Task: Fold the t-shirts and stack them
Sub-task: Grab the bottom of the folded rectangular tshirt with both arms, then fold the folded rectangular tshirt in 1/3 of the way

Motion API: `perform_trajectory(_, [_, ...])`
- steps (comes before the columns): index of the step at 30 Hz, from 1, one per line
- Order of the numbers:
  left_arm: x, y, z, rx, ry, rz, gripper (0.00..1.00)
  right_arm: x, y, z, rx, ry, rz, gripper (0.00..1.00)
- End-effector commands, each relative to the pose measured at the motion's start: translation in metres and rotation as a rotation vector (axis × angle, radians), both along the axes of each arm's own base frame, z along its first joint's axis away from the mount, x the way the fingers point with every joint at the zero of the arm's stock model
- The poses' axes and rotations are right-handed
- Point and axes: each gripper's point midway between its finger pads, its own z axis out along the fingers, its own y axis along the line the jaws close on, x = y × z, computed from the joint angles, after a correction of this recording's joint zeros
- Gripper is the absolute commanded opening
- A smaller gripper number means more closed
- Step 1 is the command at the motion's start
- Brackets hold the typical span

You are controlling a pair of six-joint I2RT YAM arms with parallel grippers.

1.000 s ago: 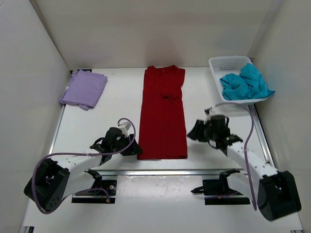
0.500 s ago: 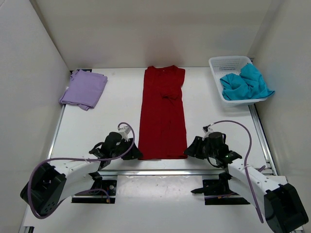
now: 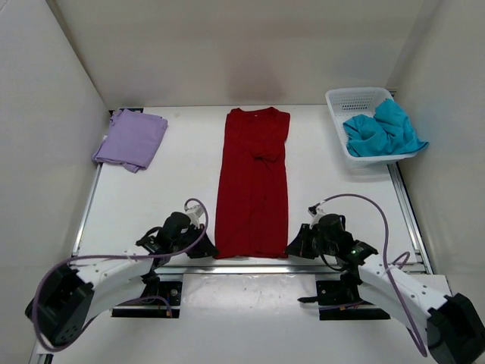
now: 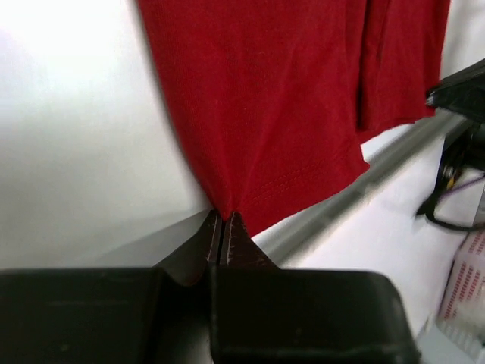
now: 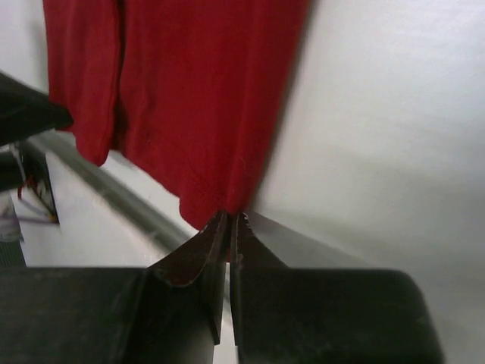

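Nearer now than a second ago, my left hand [image 4: 222, 220] and right hand [image 5: 229, 218] each pinch a near corner of the red shirt [image 3: 252, 189].

Overhead, wrist close-ups; shared red shirt [image 3: 252, 189]

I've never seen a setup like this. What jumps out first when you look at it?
A long red shirt lies down the middle of the table, with the left gripper and right gripper each pinched shut on a near hem corner. A folded lavender shirt sits far left; a crumpled teal shirt fills the white basket far right.
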Motion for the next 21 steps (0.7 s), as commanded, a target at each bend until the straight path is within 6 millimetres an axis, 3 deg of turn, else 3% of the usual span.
perform_trajectory(1, [-0.051, 0.024, -0.020, 0.075, 0.174, -0.031, 0.00, -0.018, 0.002, 0.012, -0.018, 0.025, 0.017, 0.00])
perform_trajectory(3, [-0.046, 0.018, 0.002, 0.009, 0.164, -0.010, 0.00, -0.014, 0.001, 0.022, -0.019, 0.003, 0.010, 0.00])
perform_trajectory(4, [-0.031, 0.017, 0.018, -0.025, 0.123, 0.029, 0.00, -0.005, 0.002, 0.034, 0.001, -0.034, 0.009, 0.00])
perform_trajectory(5, [-0.021, 0.012, 0.034, -0.061, 0.100, 0.038, 0.00, -0.001, 0.001, 0.033, -0.006, -0.018, 0.009, 0.00])
perform_trajectory(7, [0.017, 0.012, 0.061, -0.091, 0.026, 0.091, 0.00, 0.030, -0.001, 0.059, 0.027, -0.101, -0.001, 0.00])
perform_trajectory(8, [0.035, 0.008, 0.073, -0.094, 0.006, 0.102, 0.00, 0.039, -0.002, 0.060, 0.022, -0.105, -0.002, 0.01])
perform_trajectory(9, [0.057, 0.009, 0.089, -0.094, -0.047, 0.119, 0.00, 0.058, -0.002, 0.079, 0.047, -0.169, -0.006, 0.00])
perform_trajectory(11, [0.092, 0.004, 0.091, -0.053, -0.067, 0.146, 0.00, 0.088, -0.006, 0.087, 0.027, -0.195, -0.022, 0.00])
perform_trajectory(13, [0.121, -0.004, 0.096, -0.046, -0.089, 0.154, 0.00, 0.123, -0.008, 0.107, 0.000, -0.259, -0.021, 0.00])
perform_trajectory(14, [0.142, -0.008, 0.103, -0.039, -0.109, 0.174, 0.00, 0.135, -0.009, 0.101, -0.021, -0.246, -0.022, 0.00])
perform_trajectory(15, [0.160, -0.009, 0.099, -0.015, -0.108, 0.194, 0.00, 0.151, -0.010, 0.102, -0.031, -0.241, -0.033, 0.00])
perform_trajectory(16, [0.171, -0.012, 0.099, -0.011, -0.114, 0.200, 0.00, 0.170, -0.012, 0.114, -0.026, -0.282, -0.054, 0.00])
perform_trajectory(18, [0.205, -0.013, 0.096, -0.011, -0.108, 0.248, 0.00, 0.196, -0.021, 0.110, -0.020, -0.267, -0.107, 0.00])
perform_trajectory(19, [0.208, -0.019, 0.096, -0.045, -0.087, 0.241, 0.00, 0.204, -0.022, 0.116, 0.011, -0.268, -0.113, 0.00])
perform_trajectory(21, [0.234, -0.025, 0.100, -0.071, -0.085, 0.262, 0.00, 0.225, -0.030, 0.113, 0.013, -0.261, -0.152, 0.01])
